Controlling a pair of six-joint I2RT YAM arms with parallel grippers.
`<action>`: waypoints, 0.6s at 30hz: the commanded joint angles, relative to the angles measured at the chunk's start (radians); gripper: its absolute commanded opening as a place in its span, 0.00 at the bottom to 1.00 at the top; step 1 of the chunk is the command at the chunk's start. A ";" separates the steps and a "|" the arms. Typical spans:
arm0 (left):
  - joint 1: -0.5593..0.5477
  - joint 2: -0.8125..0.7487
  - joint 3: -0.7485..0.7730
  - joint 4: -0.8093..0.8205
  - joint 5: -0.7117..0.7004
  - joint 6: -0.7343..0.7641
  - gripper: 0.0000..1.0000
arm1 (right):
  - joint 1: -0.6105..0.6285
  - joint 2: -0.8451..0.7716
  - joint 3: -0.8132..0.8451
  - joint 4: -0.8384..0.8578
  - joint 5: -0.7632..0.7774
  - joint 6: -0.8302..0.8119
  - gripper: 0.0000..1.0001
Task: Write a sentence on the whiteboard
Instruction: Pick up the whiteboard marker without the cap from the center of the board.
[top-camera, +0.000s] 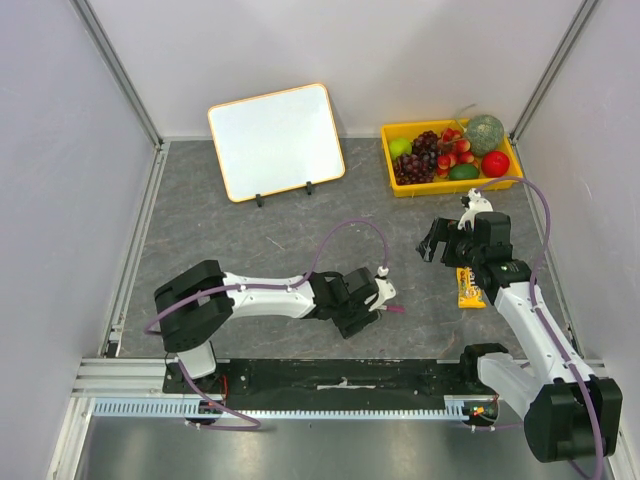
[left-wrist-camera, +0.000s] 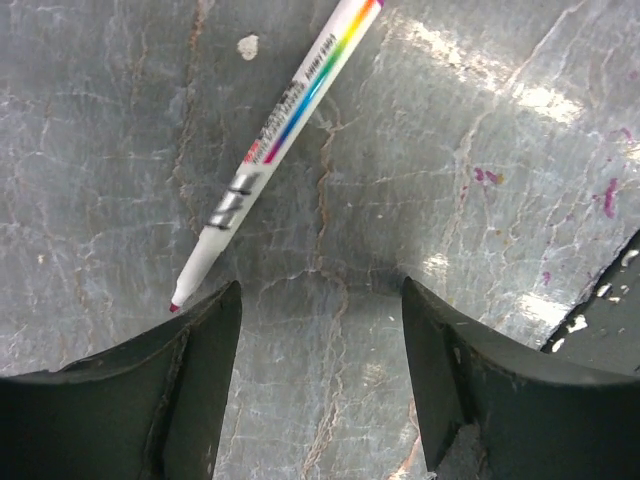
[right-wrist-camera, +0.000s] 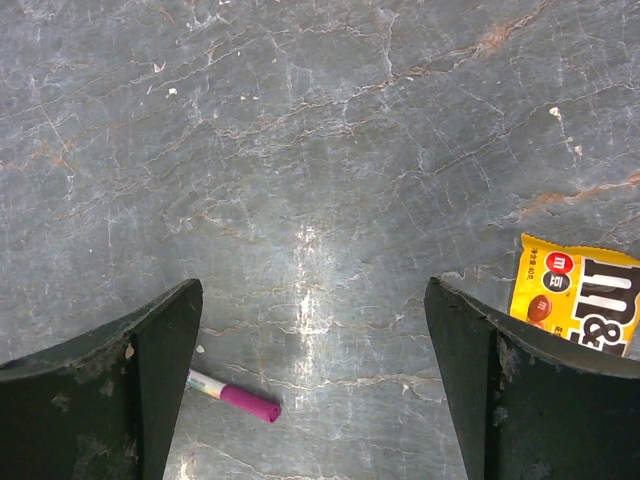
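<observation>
Whiteboard (top-camera: 277, 140) stood blank; marker (left-wrist-camera: 280, 140) lay well apart from it (left end effector (left-wrist-camera: 320, 290) spread wide, holding nothing); all writing remained.

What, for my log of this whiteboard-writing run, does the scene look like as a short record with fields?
whiteboard: propped up on its two black feet, far side, surface blank
marker: lying flat, not gripped, writing tip beside one left finger
left gripper: open, empty, low over the marker's tip end
right gripper: open, empty
candy packet: lying flat next to the right gripper
yellow tray: far right corner, holding fruit
writing: not yet begun
</observation>
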 joint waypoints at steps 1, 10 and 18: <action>-0.003 -0.003 0.005 0.026 -0.060 0.030 0.70 | -0.001 -0.008 0.002 -0.001 -0.027 -0.015 0.98; -0.002 -0.175 0.016 -0.005 -0.118 0.105 0.87 | -0.002 0.009 -0.001 0.002 -0.030 -0.018 0.98; 0.023 0.023 0.154 0.011 -0.074 0.241 0.87 | -0.001 0.019 0.000 0.008 -0.021 -0.018 0.98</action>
